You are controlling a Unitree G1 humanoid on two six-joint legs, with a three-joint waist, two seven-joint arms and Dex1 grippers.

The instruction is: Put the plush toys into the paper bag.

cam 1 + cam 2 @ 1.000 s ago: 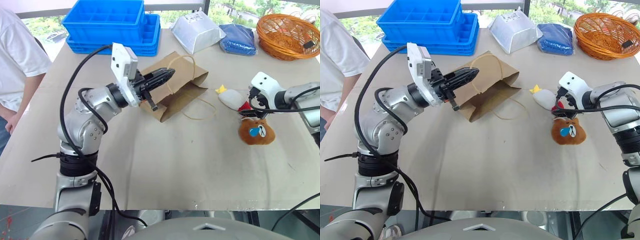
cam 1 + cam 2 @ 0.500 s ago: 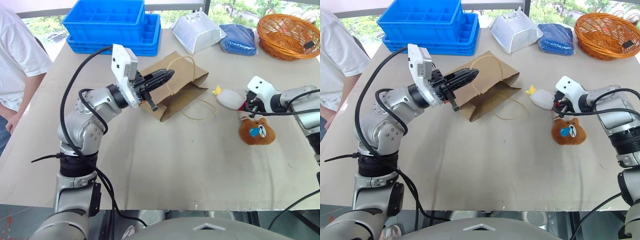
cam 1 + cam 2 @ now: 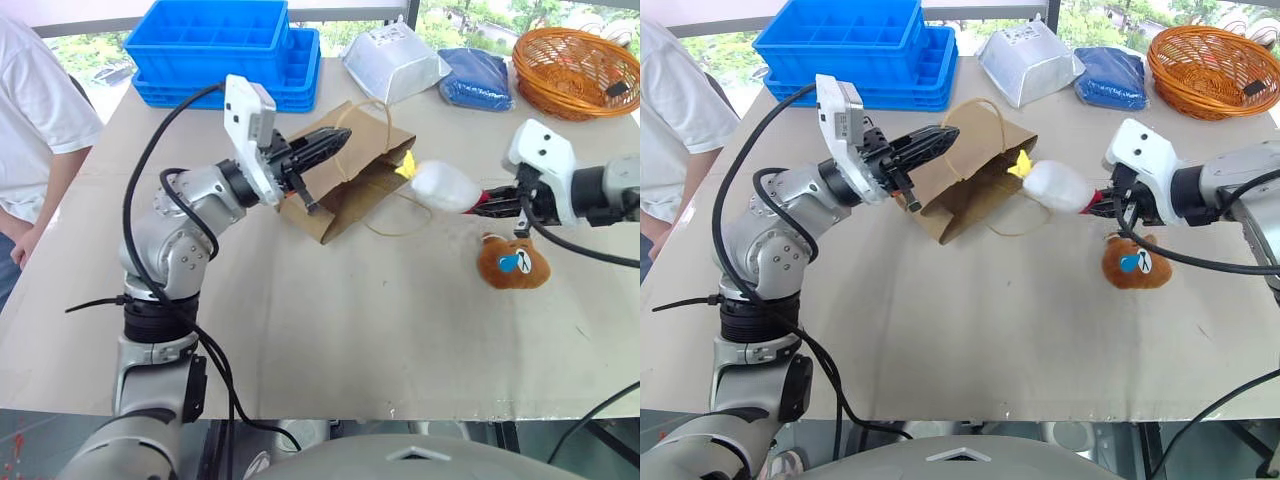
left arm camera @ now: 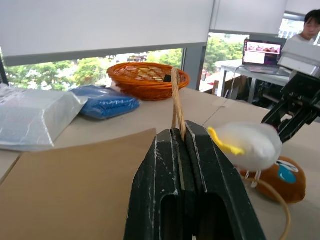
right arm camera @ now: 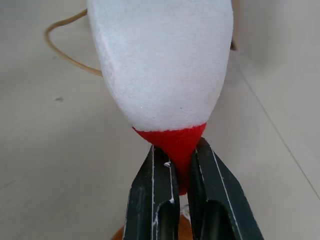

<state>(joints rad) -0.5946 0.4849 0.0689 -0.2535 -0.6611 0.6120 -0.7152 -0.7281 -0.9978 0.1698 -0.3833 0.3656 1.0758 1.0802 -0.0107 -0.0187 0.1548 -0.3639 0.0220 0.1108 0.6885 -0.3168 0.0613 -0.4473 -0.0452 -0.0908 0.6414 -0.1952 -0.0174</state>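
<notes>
While the left tool (image 3: 335,143) clenches a twine handle (image 4: 176,97) of the paper bag (image 3: 352,180), the right tool (image 3: 487,203) grips the rocket toy (image 3: 443,186) by its red tip, near the bag's mouth; neither toy is in, the bear head (image 3: 513,262) lies on the desk (image 3: 350,320).

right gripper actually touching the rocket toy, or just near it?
Touching. In the right wrist view the right gripper has both fingers pinched on the red tip of the rocket toy, no gap on either side.

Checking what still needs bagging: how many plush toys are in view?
2. The rocket toy is held by its red tip in the right gripper near the paper bag; the bear head lies on the table.
</notes>
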